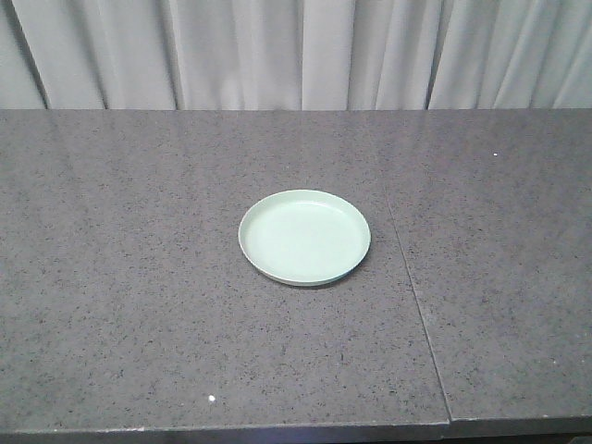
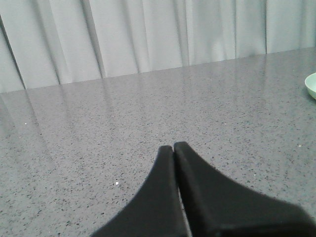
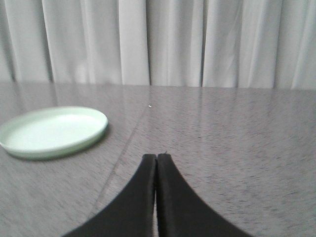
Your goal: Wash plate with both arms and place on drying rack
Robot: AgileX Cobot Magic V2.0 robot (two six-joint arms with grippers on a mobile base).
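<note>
One plate (image 1: 304, 236), round and pale mint green with a low raised rim, lies flat and right side up on a dark speckled stone counter (image 1: 139, 305), roughly at the middle of the front view, with nothing on it or touching it. Just to its right a thin seam (image 1: 416, 305) runs across the counter from back to front. Pale pleated curtains (image 1: 296, 51) hang behind the counter's far edge. Neither arm shows in the front view. In the left wrist view the left gripper (image 2: 173, 147) has its two black fingers pressed together with nothing between them, tips above bare counter; only a sliver of the plate's rim (image 2: 311, 85) shows at the right edge of that view, ahead and well off to the right of the fingertips. In the right wrist view the right gripper (image 3: 156, 156) is likewise closed flat, finger against finger, and empty. There the plate (image 3: 53, 130) sits ahead and to the left of the tips, clearly apart from them, with the seam passing between plate and gripper.
</note>
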